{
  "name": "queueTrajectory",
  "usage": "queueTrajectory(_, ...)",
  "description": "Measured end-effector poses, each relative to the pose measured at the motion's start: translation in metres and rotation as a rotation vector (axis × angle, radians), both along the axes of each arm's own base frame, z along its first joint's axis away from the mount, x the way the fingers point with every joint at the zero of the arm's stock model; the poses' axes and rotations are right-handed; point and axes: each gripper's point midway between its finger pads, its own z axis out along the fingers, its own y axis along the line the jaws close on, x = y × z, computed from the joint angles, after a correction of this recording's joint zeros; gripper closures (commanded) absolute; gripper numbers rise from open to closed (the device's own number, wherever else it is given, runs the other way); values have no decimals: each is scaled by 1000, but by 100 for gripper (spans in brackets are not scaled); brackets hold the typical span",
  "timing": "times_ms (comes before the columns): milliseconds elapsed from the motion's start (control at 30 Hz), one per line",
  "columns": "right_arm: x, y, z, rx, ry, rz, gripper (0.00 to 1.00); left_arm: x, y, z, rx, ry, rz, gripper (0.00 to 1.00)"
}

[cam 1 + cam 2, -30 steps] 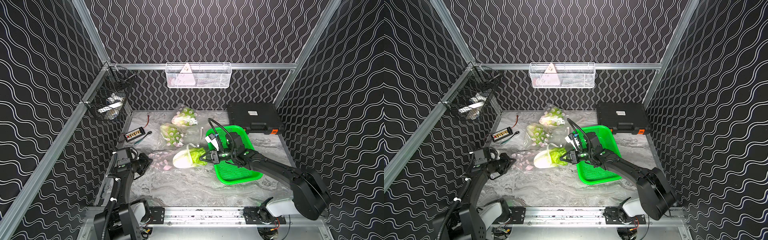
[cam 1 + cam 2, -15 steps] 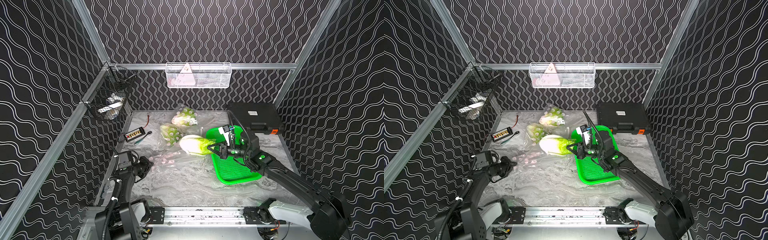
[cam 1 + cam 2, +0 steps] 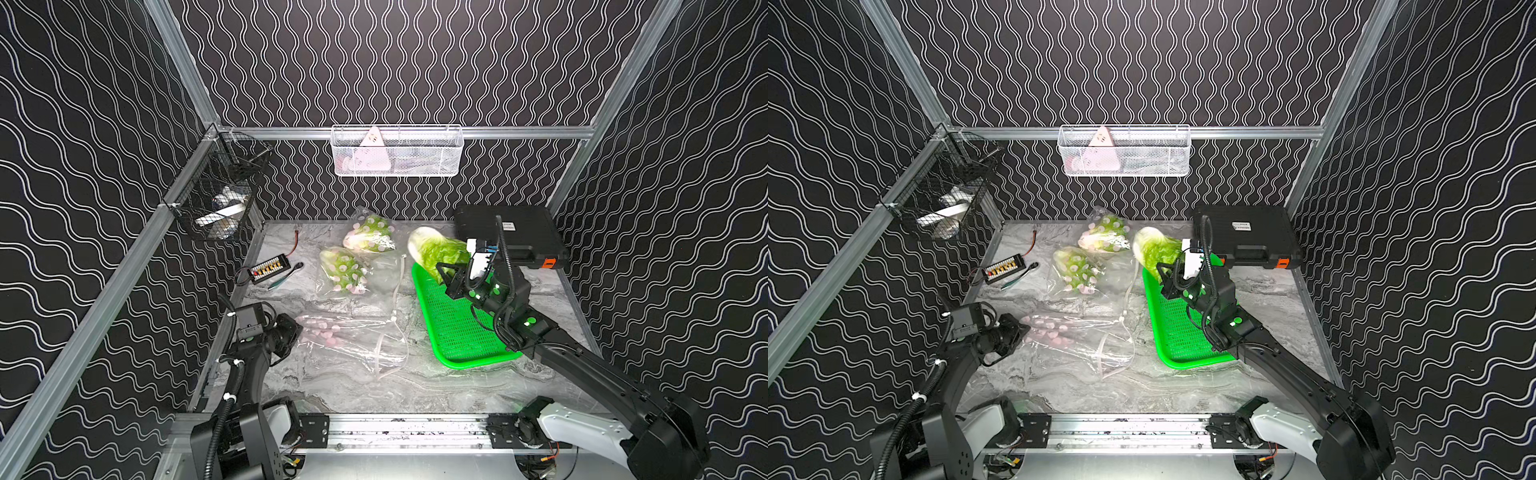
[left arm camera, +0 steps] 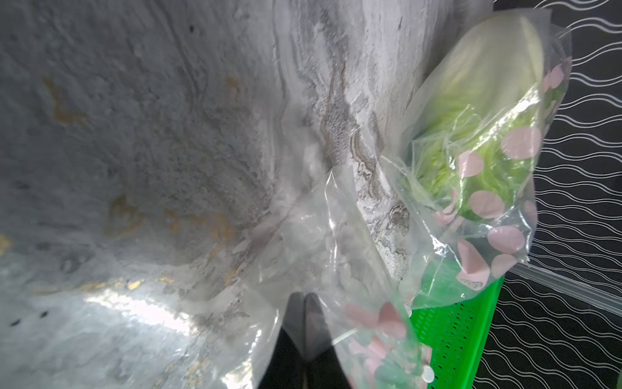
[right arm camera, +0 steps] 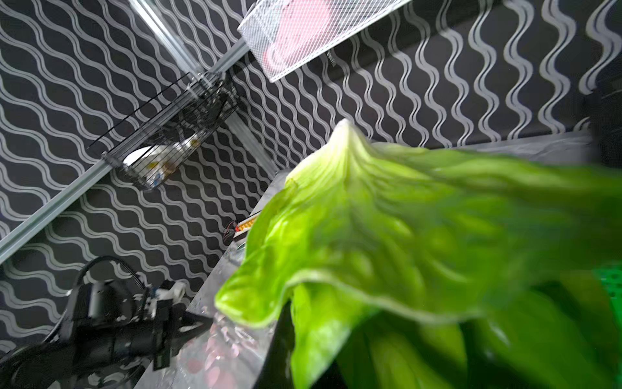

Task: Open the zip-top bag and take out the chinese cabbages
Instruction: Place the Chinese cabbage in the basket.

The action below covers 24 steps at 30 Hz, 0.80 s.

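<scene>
The right arm reaches out long from the front rail, elbow low and wrist raised, and its right gripper [image 3: 446, 276] is clamped on the leafy green end of a chinese cabbage [image 3: 430, 247], holding it in the air over the far end of the green tray [image 3: 457, 332], just in front of the black case [image 3: 515, 232]. The cabbage tilts up and back, its white base highest and its crinkled leaves bunched at the jaws. The left arm is folded low at the near left. Its left gripper [image 3: 296, 332] is closed flat on the edge of the limp zip-top bag [image 3: 353, 340], which lies clear, pink-dotted and slack on the marble table [image 3: 332, 390]. In the left wrist view the fingertips [image 4: 304, 320] sit pressed together under a veil of plastic. Two bagged cabbages [image 3: 343, 270] lie farther back, wrapped in the same dotted film. From the right wrist the held cabbage [image 5: 404, 235] is a smeared green blur that covers the jaws. I cannot see how much leaf they hold.
</scene>
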Motion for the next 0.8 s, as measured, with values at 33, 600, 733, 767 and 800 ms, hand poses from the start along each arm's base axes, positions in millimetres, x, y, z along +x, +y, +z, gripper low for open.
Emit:
queueTrajectory(33,2,-6,-2,-6,-1,-31,100,2,2,3,7,-8,1,43)
queueTrajectory(600,54,-113,-134,54,345,-332,100,27,-8,130,200,-289,-201,1)
queueTrajectory(733,56,-104,-159,117,425,-286,100,30,-37,134,144,-336,-316,1)
queueTrajectory(767,56,-101,-164,124,436,-272,100,31,-44,136,144,-353,-347,1)
queueTrajectory(800,56,-99,-168,134,446,-267,100,31,-51,138,142,-365,-375,1)
